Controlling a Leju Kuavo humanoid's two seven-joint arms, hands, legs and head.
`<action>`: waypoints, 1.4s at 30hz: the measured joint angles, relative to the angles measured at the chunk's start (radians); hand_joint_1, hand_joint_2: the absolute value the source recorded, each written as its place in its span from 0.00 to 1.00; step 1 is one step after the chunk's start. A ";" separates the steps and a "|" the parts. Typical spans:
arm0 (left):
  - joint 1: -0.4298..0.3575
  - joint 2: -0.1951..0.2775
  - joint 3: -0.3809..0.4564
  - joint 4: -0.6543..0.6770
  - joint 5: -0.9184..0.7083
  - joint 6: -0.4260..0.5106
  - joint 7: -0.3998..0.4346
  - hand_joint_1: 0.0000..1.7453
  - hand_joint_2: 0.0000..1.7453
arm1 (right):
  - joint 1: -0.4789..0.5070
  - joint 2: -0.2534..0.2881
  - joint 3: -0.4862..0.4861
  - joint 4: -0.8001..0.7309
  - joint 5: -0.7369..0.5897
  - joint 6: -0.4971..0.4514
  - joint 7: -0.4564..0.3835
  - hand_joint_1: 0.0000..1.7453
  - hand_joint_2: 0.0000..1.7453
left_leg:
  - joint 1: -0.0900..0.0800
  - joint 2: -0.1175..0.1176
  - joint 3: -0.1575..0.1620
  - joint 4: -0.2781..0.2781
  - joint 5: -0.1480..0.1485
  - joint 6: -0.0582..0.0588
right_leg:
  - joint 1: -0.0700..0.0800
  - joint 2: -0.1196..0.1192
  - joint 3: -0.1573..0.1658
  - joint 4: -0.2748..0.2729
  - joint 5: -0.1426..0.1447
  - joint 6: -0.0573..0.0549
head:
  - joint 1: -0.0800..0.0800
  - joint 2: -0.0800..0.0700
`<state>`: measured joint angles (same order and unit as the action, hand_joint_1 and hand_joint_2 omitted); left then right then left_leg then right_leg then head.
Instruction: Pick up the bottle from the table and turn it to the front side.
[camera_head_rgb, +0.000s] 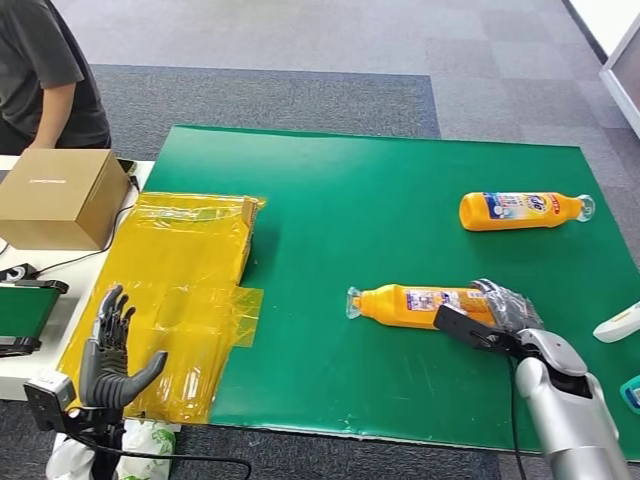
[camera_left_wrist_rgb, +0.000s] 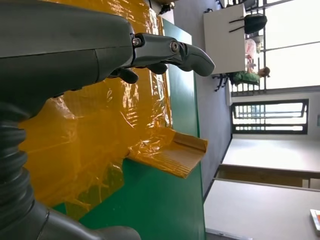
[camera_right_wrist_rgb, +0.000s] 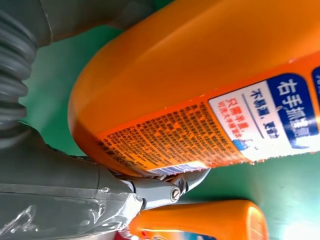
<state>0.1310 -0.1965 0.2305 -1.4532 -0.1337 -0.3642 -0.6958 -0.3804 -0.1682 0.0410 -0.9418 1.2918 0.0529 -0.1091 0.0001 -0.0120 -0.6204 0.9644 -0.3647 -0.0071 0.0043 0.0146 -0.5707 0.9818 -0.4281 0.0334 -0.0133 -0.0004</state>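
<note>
Taking the nearer orange bottle (camera_head_rgb: 413, 304) as our landmark, our left hand (camera_head_rgb: 112, 352) hangs well off to its left over the yellow plastic sheet (camera_head_rgb: 181, 290), fingers spread and holding nothing. The bottle lies on the green tabletop (camera_head_rgb: 340, 230) with its long axis running left-right, cap leftward. Our right hand (camera_head_rgb: 494, 318) wraps its base end, fine-print side showing, so we judge a roll about that axis comes next.
</note>
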 joint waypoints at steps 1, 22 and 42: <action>0.001 0.005 -0.003 0.002 0.005 0.006 0.000 0.00 1.00 | 0.001 -0.004 0.008 0.002 -0.016 -0.003 -0.014 1.00 1.00 | 0.000 0.000 0.000 0.000 0.000 0.000 | 0.000 0.000 0.000 0.000 0.000 0.000 | 0.000 0.000; -0.089 0.004 -0.133 0.116 0.018 -0.171 0.001 0.00 1.00 | 0.142 0.264 0.390 -0.343 -0.352 -0.082 -0.100 1.00 1.00 | 0.001 0.000 -0.002 0.000 0.001 -0.002 | 0.002 -0.001 -0.002 0.001 0.000 -0.002 | 0.000 0.000; -0.125 0.179 -0.411 0.067 0.111 -0.340 0.001 0.00 1.00 | -0.072 0.478 0.554 0.127 -0.459 -0.149 -0.157 1.00 1.00 | 0.003 0.000 -0.002 0.000 0.002 -0.004 | 0.003 -0.001 -0.004 0.002 0.000 -0.004 | 0.000 0.000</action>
<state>0.0061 -0.0173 -0.1803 -1.3865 -0.0223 -0.7047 -0.6948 -0.4525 0.3097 0.5955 -0.8152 0.8332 -0.0962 -0.2661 0.0027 -0.0121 -0.6228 0.9640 -0.3623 -0.0108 0.0071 0.0141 -0.5743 0.9835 -0.4285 0.0299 -0.0138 -0.0001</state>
